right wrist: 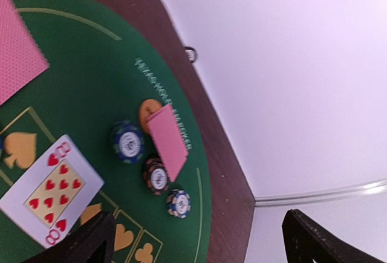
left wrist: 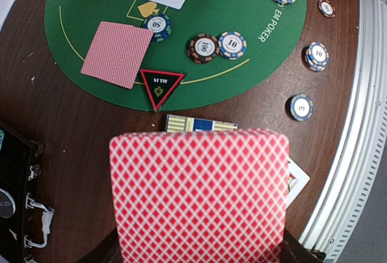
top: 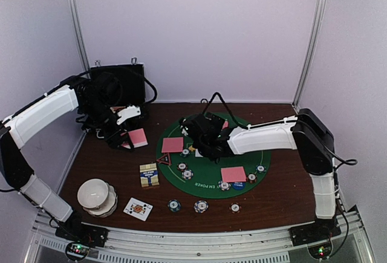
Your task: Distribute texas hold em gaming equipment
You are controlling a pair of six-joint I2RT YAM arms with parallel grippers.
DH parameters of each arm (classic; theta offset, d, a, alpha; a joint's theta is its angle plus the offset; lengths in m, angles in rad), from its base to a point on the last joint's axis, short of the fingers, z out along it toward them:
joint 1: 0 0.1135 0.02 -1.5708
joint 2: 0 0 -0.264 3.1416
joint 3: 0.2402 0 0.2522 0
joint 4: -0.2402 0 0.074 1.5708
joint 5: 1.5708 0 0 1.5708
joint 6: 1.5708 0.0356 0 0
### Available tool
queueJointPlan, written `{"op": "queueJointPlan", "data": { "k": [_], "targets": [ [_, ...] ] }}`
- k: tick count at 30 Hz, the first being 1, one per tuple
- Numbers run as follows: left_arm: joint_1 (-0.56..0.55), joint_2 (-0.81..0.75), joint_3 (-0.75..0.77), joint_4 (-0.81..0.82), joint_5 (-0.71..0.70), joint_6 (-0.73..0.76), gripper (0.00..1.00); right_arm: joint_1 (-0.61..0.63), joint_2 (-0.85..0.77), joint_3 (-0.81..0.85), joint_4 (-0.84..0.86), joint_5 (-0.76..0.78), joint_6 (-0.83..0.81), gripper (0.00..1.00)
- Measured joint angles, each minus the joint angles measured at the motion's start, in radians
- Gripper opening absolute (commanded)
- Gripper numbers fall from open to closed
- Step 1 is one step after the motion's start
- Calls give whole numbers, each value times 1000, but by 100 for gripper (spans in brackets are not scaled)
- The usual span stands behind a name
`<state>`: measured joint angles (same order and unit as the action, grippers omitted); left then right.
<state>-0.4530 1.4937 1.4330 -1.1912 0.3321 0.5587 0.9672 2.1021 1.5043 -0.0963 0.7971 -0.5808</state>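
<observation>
Jaws of left arm (top: 42, 115) clamped, of right arm (top: 266, 137) spread wide.

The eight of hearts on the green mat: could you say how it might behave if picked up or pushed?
The eight of hearts lies flat on the green mat, so its edge is probably hard to pinch. It looks thin, likely light and bendy. Pushed, it should slide, not roll.
</observation>
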Motion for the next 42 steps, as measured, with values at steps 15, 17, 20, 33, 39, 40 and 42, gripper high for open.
{"op": "queueJointPlan", "data": {
  "k": [15,17,20,33,39,40,42],
  "targets": [
    [0,-17,1,0,0,1,0,-271,-206,112,-375,-407,873,89],
    [0,-17,1,0,0,2,0,-343,-206,96,-393,-576,972,88],
    [0,-17,1,0,0,4,0,-381,-180,78,-432,-780,1071,82],
    [0,-17,1,0,1,8,0,-359,35,79,-443,-1236,1317,64],
    [0,-17,1,0,1,8,0,-368,73,106,-412,-1295,1376,61],
    [0,-17,1,0,1,8,0,-369,84,111,-400,-1304,1389,60],
    [0,-17,1,0,1,8,0,-371,93,117,-391,-1319,1405,58]
  ]
}}
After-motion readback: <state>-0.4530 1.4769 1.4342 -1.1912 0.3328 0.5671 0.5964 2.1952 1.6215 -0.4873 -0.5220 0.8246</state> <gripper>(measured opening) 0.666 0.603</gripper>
